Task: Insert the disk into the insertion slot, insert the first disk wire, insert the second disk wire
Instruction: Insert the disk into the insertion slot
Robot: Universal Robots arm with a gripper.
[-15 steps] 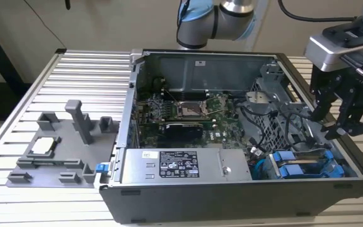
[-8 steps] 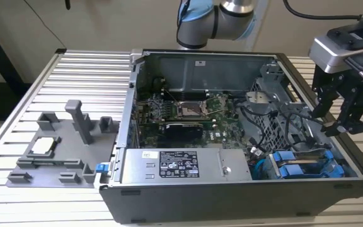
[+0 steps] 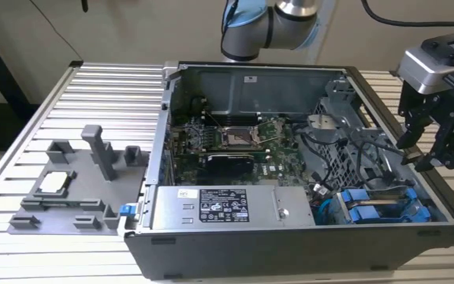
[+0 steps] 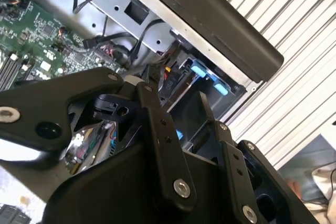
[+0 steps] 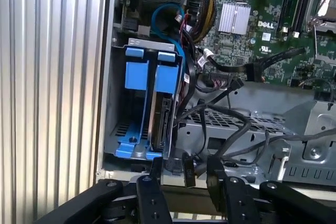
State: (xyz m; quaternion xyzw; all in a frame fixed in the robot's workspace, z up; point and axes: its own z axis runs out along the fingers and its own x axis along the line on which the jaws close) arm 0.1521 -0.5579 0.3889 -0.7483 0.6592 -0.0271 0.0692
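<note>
We see the black two-fingered gripper (image 3: 418, 155) partly open and empty at the exterior view's right, while the silver rectangular disk (image 5: 160, 121) sits in the narrow grey insertion slot (image 5: 137, 42) beside a second blue plastic carrier (image 5: 135, 74), making two carriers.

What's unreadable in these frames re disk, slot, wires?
- First wrist view: the disk shows edge-on in the insertion slot. Black cables cross beside it, so whether any wire is plugged in cannot be told.
- Exterior view: the blue carriers hide how deep the disk sits.
- Second wrist view: the tool blocks most of the insertion slot with its own links.
</note>
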